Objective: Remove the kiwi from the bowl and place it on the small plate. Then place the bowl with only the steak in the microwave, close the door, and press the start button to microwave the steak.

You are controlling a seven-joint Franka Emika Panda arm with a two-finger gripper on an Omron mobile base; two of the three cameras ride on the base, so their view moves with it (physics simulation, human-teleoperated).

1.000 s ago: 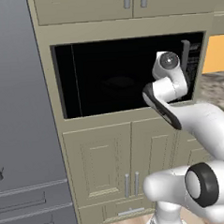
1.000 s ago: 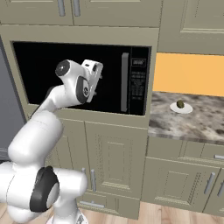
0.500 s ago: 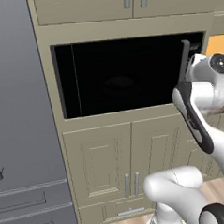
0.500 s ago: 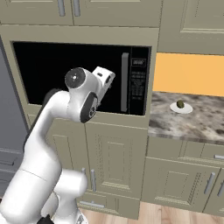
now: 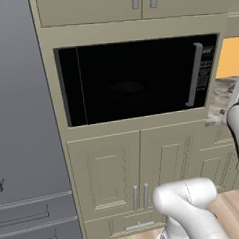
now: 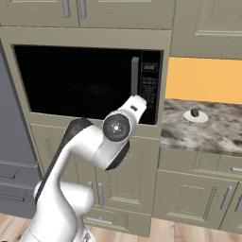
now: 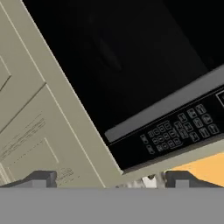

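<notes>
The microwave (image 5: 139, 80) sits in beige cabinetry with its glossy black door (image 6: 80, 78) shut, so the bowl and the steak are hidden. The grey bar handle (image 6: 135, 77) stands next to the keypad strip (image 6: 150, 87). In the hand view my gripper (image 7: 111, 178) is open with nothing between its widely spread fingertips. It looks up at the door's lower right corner, the handle (image 7: 170, 105) and the keypad (image 7: 179, 129). On the counter to the right, the kiwi (image 6: 194, 112) rests on the small plate (image 6: 196, 117).
Beige cabinet doors (image 5: 140, 175) fill the space below the microwave. A grey fridge (image 5: 21, 122) stands to the left. The marble counter (image 6: 208, 134) runs off to the right under an orange wall. My hand (image 6: 116, 126) hangs before the microwave's lower right corner.
My arm has drawn back from the door handle and swung down and to the right. The door looks shut throughout. The kiwi and plate have not moved.
</notes>
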